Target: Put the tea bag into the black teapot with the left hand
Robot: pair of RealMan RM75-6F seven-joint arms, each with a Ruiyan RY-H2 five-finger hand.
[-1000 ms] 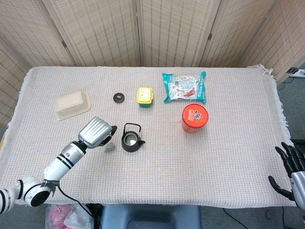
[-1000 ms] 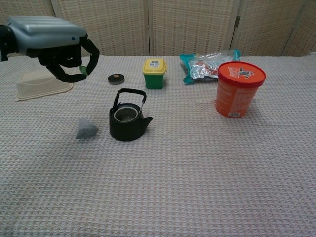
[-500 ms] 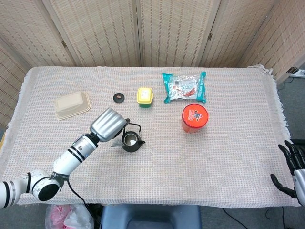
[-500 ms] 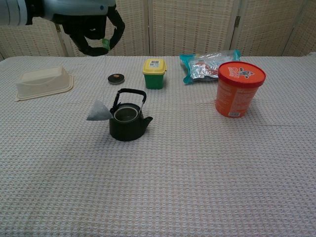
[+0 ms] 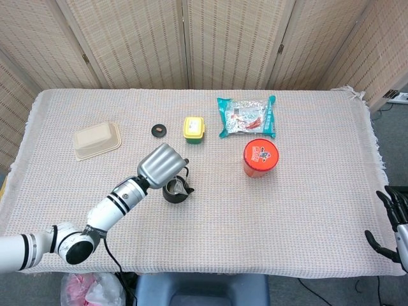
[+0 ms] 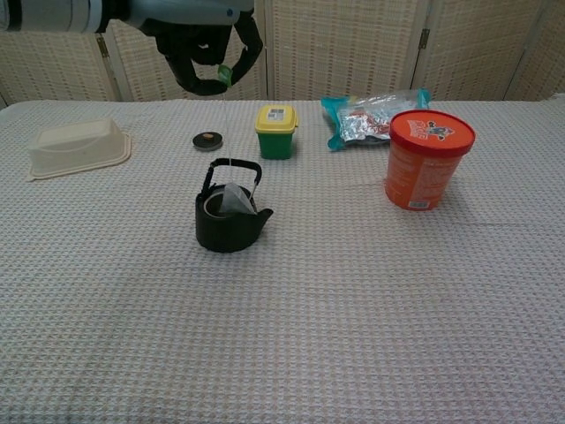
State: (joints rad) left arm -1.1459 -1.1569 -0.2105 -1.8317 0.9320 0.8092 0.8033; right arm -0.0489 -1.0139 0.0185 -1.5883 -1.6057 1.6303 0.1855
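The black teapot (image 6: 229,221) stands lidless on the cloth left of centre, also seen in the head view as the teapot (image 5: 176,189). My left hand (image 6: 205,49) is high above it and pinches a small green tag (image 6: 225,74) between thumb and finger. A thin string runs down from the tag to the grey tea bag (image 6: 233,200), which hangs at the teapot's mouth, under the handle. In the head view my left hand (image 5: 164,164) covers part of the pot. My right hand (image 5: 392,220) shows at the lower right edge, fingers apart, holding nothing.
The teapot's lid (image 6: 207,140) lies behind the pot. A yellow-lidded green box (image 6: 276,131), a snack bag (image 6: 366,116) and an orange tub (image 6: 427,159) stand to the right. A beige container (image 6: 75,147) sits at the far left.
My left hand has moved up and right with the tag. The tea bag rose off the cloth left of the pot and now hangs at the pot's mouth.
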